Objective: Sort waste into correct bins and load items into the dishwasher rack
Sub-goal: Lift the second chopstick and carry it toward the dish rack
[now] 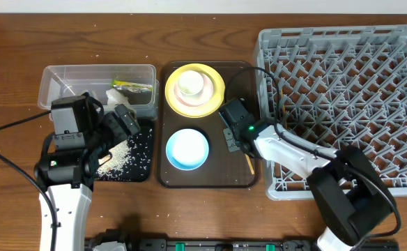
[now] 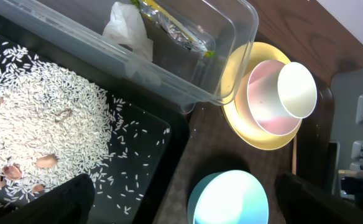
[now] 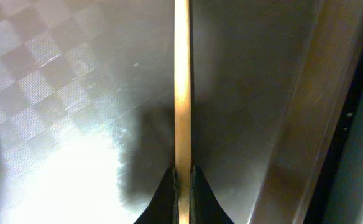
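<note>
The right gripper (image 3: 182, 183) pinches a wooden chopstick (image 3: 181, 81) between closed jaws, low over the glossy brown serving tray (image 1: 224, 176) near its right edge, just beside the light-grey dishwasher rack (image 1: 329, 32) that fills the right side of the wooden counter (image 1: 203, 213). In the wrist view only one stick can be made out, running straight up from the fingertips.

On the same serving tray, a round yellow plate (image 2: 247, 134) sits at the far end carrying a pink dish (image 2: 265, 102) with a small white cup (image 2: 296, 88) in it. A light blue bowl (image 1: 187, 148) stands at the near end.

To the left, the left gripper (image 1: 123, 124) hangs with jaws spread wide above the shallow black tray (image 1: 142, 171), where white rice grains (image 2: 51, 118) lie heaped and scattered, with a few brownish scraps among them. Touching the tray's far side, the clear plastic tub (image 1: 56, 78) holds a crumpled white tissue (image 2: 128, 30) and a green-and-yellow wrapper (image 2: 175, 28) side by side.
</note>
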Robot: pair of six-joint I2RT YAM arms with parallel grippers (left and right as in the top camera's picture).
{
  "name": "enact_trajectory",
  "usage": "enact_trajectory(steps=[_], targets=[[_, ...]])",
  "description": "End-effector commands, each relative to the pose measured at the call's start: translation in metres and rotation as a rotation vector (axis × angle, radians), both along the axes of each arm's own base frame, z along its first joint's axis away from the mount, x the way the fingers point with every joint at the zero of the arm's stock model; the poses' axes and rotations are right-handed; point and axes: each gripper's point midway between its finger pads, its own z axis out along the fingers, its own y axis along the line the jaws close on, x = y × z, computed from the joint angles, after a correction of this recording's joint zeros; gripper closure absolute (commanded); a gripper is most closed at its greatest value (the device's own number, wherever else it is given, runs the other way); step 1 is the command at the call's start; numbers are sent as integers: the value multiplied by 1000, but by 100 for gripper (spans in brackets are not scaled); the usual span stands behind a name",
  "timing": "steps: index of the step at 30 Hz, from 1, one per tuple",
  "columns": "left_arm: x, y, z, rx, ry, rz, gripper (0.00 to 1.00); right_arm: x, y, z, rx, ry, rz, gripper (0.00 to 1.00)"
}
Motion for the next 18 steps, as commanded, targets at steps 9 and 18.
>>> enact_trajectory(steps=[9,18], targets=[[3,2,9,12,-23,-4,4,45,-16,134,178,-269,-88,99],[3,2,9,12,-23,-4,4,55,-116,154,40,-296,-261,99]])
